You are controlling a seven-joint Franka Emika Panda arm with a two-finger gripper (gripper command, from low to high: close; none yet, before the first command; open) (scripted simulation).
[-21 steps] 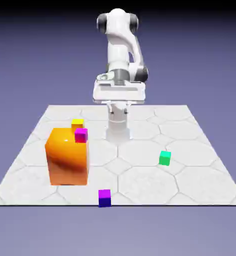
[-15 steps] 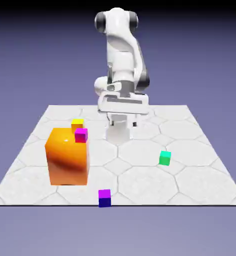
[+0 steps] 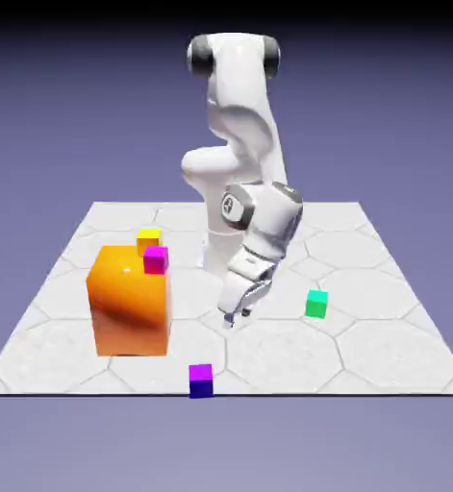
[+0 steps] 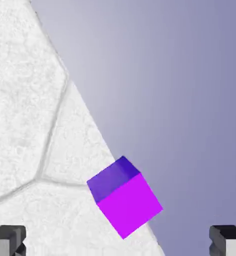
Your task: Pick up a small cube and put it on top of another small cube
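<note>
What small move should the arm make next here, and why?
Probably lower the tool toward the small cube at the table's near edge. The fingertips stand wide apart with nothing between them, and the cube sits ahead, untouched. The green cube waits alone.

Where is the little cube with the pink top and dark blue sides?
In the exterior view the small cube sits alone at the table's near edge, slightly left of the middle, in front of the orange block. The gripper hangs above and behind it.

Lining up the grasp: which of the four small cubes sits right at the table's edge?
The cube with the magenta top and dark blue sides, alone at the table's near edge below the gripper. Green, yellow and pink cubes sit farther in.
</note>
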